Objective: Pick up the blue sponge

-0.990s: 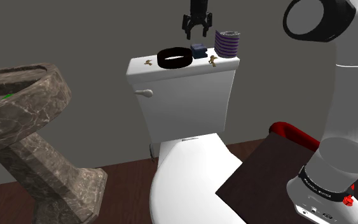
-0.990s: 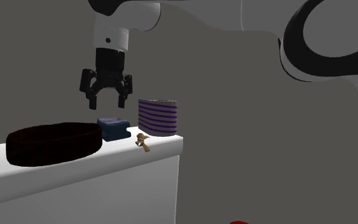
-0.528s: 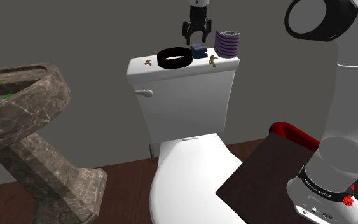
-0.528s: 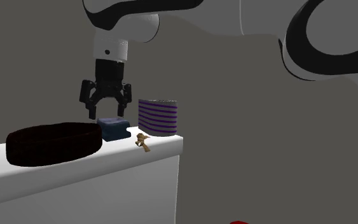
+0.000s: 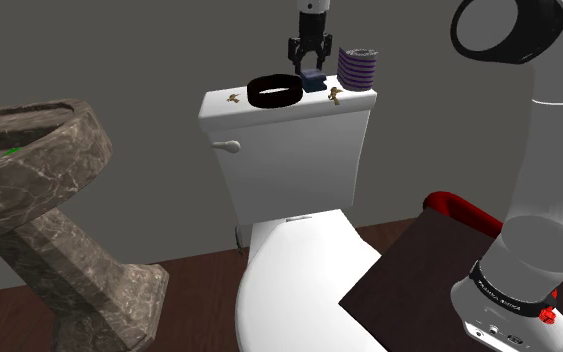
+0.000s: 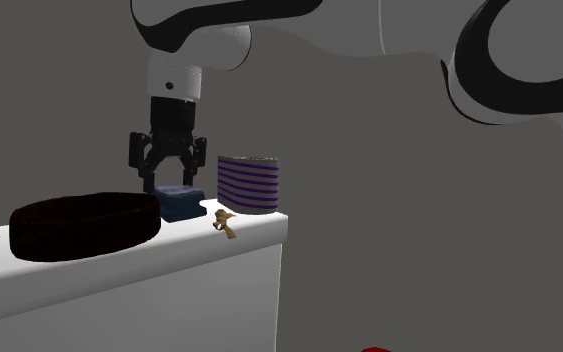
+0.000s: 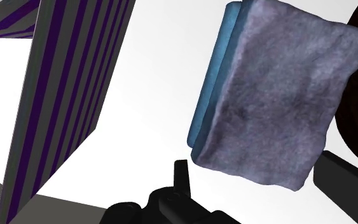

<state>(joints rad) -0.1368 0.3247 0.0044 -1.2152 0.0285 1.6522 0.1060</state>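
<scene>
The blue sponge (image 5: 313, 82) (image 6: 179, 203) lies on the white toilet tank lid (image 5: 219, 103), between a black ring-shaped dish (image 5: 274, 91) and a purple-striped cup (image 5: 358, 67). In the wrist view the sponge (image 7: 273, 95) shows a greyish fuzzy top over a blue layer. My black gripper (image 5: 308, 68) (image 6: 172, 183) (image 7: 254, 164) comes straight down onto it. Its fingers are still open around the sponge's two sides and do not clasp it yet. The sponge still rests on the lid.
The striped cup (image 6: 249, 183) (image 7: 56, 95) stands close beside the gripper and the black dish (image 6: 84, 224) on the other side. Small brown figures (image 5: 336, 96) (image 5: 234, 98) sit at the lid's front edge. A marbled stone basin (image 5: 29, 170) stands at the shoulder view's left.
The gripper came down from above the sponge until its fingers straddled it, and the fingers stayed wide apart. The sponge has not moved.
</scene>
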